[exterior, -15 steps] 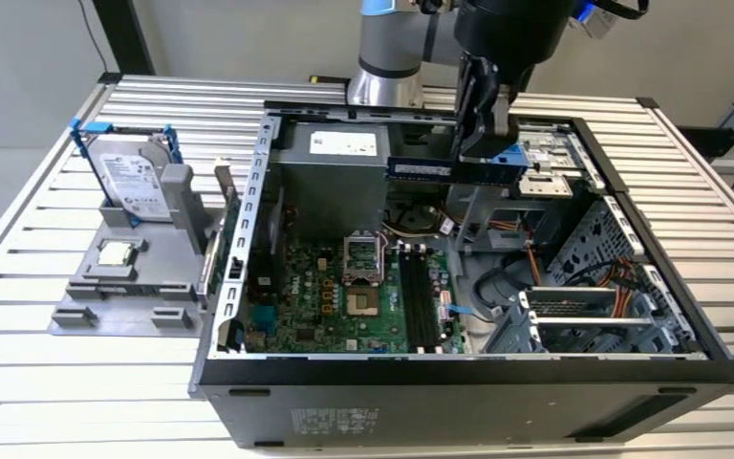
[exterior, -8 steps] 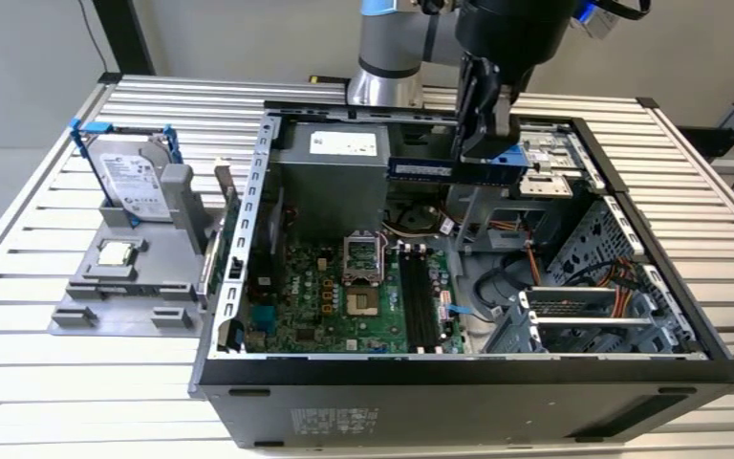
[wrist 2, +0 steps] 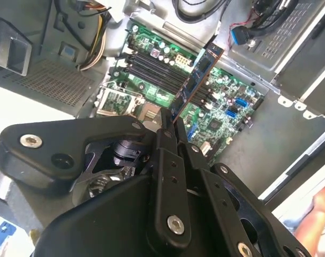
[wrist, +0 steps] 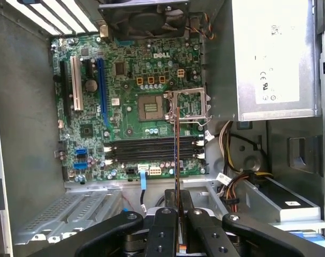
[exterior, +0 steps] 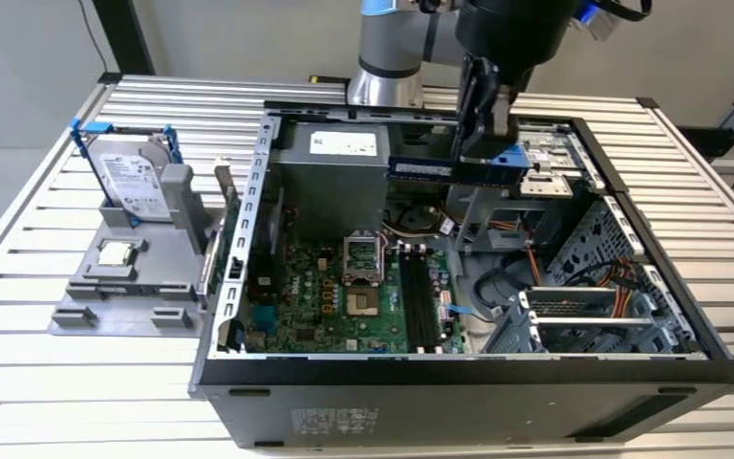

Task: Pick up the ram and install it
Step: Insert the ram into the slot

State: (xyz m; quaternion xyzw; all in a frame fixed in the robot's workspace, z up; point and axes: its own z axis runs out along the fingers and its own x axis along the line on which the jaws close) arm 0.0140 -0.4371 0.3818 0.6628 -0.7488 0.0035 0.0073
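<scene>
Ram (exterior: 443, 170), a long narrow blue-green stick, hangs level over the open metal case (exterior: 233, 287) in the exterior view. The gripper (exterior: 485, 158) clamps it near its middle, and its two ends jut sideways from the jaws.

In the second wrist view the ram (wrist 2: 197, 77) runs straight out from the closed jaws of the gripper (wrist 2: 166, 124). It is a flat board with dark chips, above the green motherboard (wrist 2: 221, 107).

In the first wrist view the ram (wrist: 176, 150) is edge-on, a thin line rising from between the black jointed fingers (wrist: 163, 225) across the long black slots (wrist: 146, 151).
</scene>
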